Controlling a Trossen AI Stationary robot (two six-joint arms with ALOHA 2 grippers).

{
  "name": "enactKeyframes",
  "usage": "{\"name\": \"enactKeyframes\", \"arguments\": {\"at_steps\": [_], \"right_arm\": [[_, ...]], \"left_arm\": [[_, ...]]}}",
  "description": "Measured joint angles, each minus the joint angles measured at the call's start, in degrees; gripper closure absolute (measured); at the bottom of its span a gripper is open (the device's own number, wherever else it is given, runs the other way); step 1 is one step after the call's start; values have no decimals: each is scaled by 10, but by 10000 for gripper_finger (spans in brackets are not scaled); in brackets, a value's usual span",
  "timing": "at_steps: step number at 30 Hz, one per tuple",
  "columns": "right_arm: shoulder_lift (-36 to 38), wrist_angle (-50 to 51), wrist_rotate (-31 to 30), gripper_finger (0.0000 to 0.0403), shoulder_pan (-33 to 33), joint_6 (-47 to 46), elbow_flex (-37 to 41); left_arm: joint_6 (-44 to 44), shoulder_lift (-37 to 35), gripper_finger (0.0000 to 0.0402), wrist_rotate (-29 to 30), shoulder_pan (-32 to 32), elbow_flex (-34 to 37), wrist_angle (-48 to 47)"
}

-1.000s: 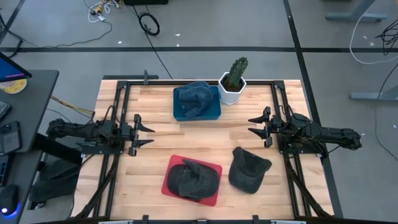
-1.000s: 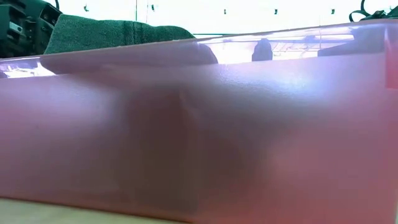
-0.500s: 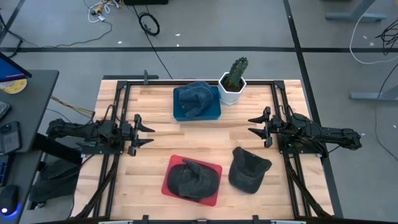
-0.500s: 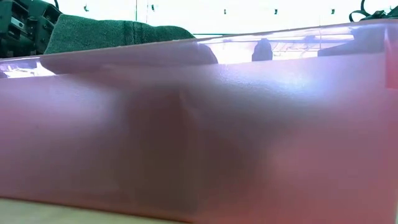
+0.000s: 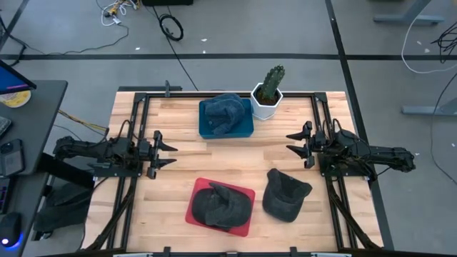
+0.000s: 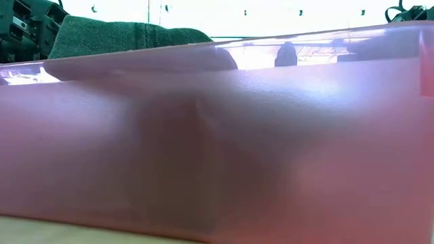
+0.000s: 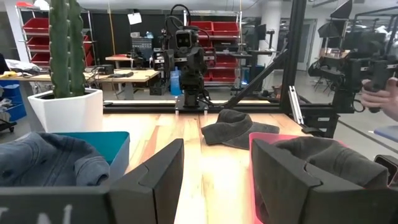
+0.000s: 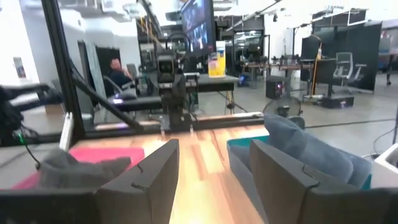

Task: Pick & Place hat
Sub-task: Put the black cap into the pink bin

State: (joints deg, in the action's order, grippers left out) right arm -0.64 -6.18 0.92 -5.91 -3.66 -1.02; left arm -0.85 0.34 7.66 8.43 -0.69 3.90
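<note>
Loose hat beside red tray; tools apparently idle, open.

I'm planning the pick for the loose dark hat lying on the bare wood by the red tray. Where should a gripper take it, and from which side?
Probably from above with the right gripper, pinching the raised fold in the crown of the loose hat. It lies slumped and flat, so its edges offer little to grasp.

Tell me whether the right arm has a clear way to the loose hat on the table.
Probably yes. The hat lies bare on the wood beside the right gripper, whose jaws are open, with nothing between them.
</note>
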Motion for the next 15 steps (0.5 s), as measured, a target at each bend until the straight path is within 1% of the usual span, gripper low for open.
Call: {"name": "enactKeyframes", "arguments": {"at_steps": [4,8,12,15], "right_arm": [[0,-27,0,204,0,-71,0],[0,-77,0,204,0,-79,0],[0,-144,4,204,0,-107,0],[0,-217,33,204,0,-108,0]], "left_arm": [[0,0,209,0,0,0,0],[0,0,209,0,0,0,0],[0,0,209,0,0,0,1],[0,0,209,0,0,0,1]]}}
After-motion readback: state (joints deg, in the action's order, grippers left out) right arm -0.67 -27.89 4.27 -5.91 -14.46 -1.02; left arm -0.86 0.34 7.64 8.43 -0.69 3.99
